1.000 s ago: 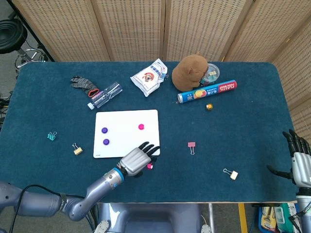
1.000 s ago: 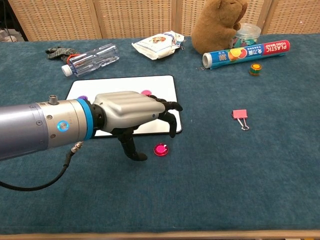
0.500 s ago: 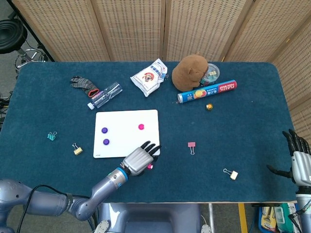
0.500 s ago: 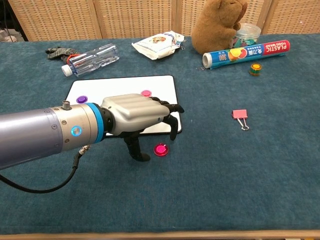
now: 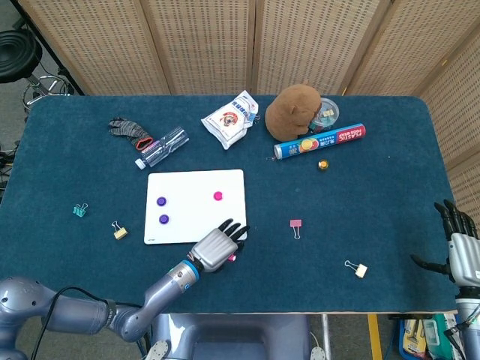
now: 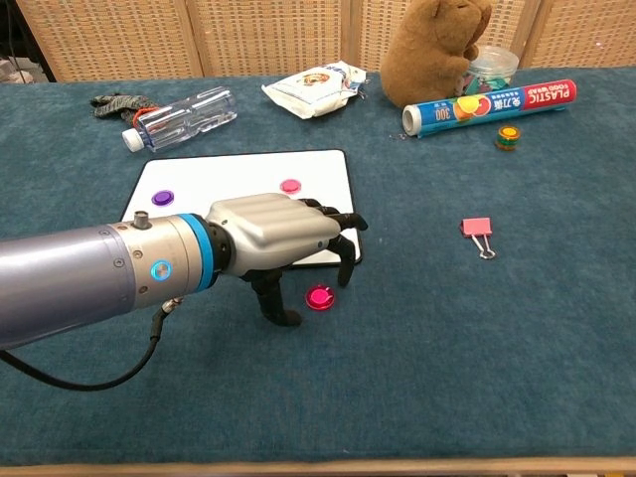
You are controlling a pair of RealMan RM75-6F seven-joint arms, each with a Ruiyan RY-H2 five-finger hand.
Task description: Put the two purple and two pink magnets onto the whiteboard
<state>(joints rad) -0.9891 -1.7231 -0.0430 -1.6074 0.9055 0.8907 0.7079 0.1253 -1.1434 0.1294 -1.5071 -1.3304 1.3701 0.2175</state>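
The whiteboard (image 5: 187,191) (image 6: 219,179) lies flat on the blue cloth. On it sit two purple magnets (image 5: 161,202) (image 5: 163,219) and one pink magnet (image 5: 217,195) (image 6: 290,185). A second pink magnet (image 6: 319,297) (image 5: 232,257) lies on the cloth just off the board's near right corner. My left hand (image 5: 217,246) (image 6: 278,237) hovers over that corner, fingers spread and curled down around the loose magnet, thumb on the cloth beside it; it grips nothing. My right hand (image 5: 459,247) hovers open at the table's right edge.
At the back lie a glove (image 5: 126,128), a plastic bottle (image 5: 162,145), a snack bag (image 5: 230,118), a plush toy (image 5: 292,110) and a wrap tube (image 5: 319,140). Binder clips lie scattered: pink (image 5: 295,224), teal (image 5: 80,210), two yellow (image 5: 119,231) (image 5: 359,268).
My left hand has slid slightly right and nearer to the loose pink magnet, with the thumb closing in beside it. The magnet and right hand have not moved.
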